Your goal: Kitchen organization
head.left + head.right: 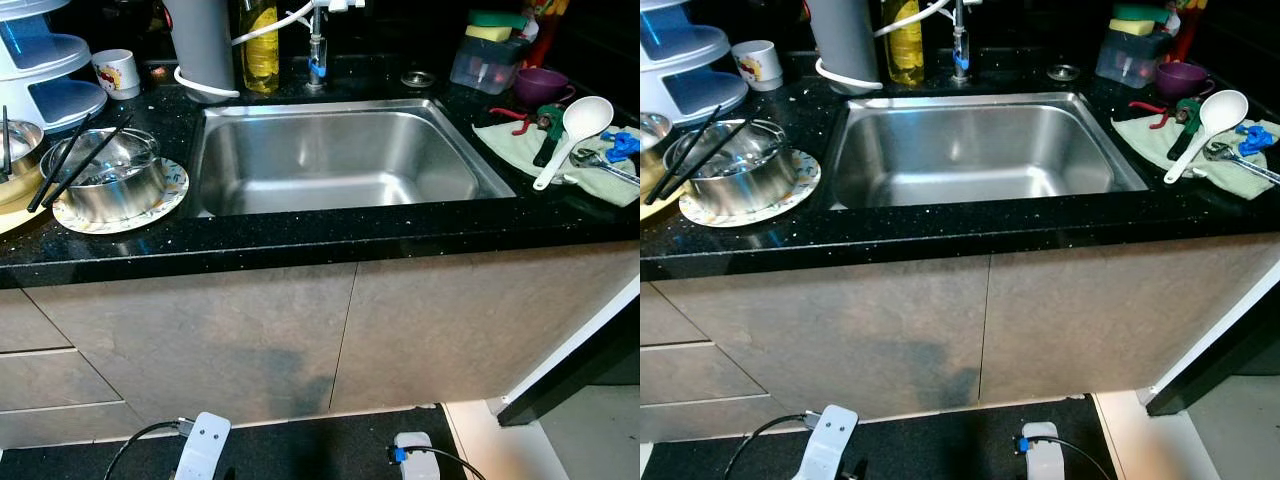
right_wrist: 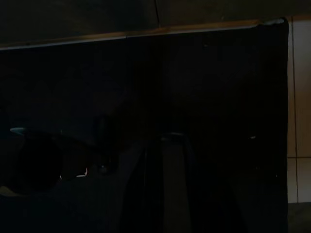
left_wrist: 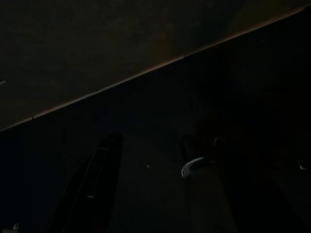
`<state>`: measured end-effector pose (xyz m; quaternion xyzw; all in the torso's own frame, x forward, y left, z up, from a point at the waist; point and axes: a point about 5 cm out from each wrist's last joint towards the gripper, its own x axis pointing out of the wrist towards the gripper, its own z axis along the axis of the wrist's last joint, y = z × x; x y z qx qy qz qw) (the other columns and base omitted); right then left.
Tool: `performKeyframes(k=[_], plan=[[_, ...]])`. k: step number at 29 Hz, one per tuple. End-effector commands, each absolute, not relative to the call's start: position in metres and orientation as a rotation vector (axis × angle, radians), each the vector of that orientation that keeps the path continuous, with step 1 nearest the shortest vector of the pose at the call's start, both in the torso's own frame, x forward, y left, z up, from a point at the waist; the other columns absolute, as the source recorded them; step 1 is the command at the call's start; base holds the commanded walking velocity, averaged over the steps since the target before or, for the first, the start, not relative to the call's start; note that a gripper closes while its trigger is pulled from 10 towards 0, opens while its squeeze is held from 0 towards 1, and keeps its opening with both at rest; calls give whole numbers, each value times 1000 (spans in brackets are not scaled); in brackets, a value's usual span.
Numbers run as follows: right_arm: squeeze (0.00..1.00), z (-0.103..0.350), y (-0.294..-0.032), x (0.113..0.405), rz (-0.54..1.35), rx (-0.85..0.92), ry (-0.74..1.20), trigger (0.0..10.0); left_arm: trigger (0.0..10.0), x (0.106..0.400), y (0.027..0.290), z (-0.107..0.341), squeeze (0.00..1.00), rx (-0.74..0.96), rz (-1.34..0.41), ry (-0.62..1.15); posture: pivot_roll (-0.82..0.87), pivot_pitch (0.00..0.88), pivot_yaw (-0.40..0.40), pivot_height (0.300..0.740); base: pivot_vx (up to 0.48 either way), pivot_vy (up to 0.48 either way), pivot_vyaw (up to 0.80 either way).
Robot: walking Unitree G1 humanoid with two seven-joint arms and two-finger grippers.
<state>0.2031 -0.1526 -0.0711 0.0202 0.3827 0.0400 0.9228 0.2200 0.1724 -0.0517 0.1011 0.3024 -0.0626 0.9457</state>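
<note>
Steel sink [image 1: 340, 165] bare, black counter [image 1: 300, 240] edge, arms low

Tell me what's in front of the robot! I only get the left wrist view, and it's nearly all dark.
Observer: A steel sink set in a black counter.
Operator: Any dishes?
Observer: Left of the sink, a metal bowl stands on a plate, with black chopsticks leaning across it.
Operator: And on the right?
Observer: A white spoon lies on a cloth.
</note>
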Motion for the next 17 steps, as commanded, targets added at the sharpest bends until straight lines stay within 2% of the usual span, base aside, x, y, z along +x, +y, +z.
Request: performKeyframes(k=[1, 5, 17], plan=[[0, -77, -154, 194, 74, 45, 822, 10000, 10000, 213, 176, -57, 0, 202, -115, 649, -67, 189, 3, 740, 0, 0, -800], [0, -76, -153, 195, 72, 55, 812, 10000, 10000, 213, 176, -57, 0, 198, -122, 642, -67, 190, 3, 740, 0, 0, -655], [0, -75, -149, 197, 100, 62, 796, 10000, 10000, 214, 174, -57, 0, 186, -119, 640, -67, 193, 2, 740, 0, 0, 0]])
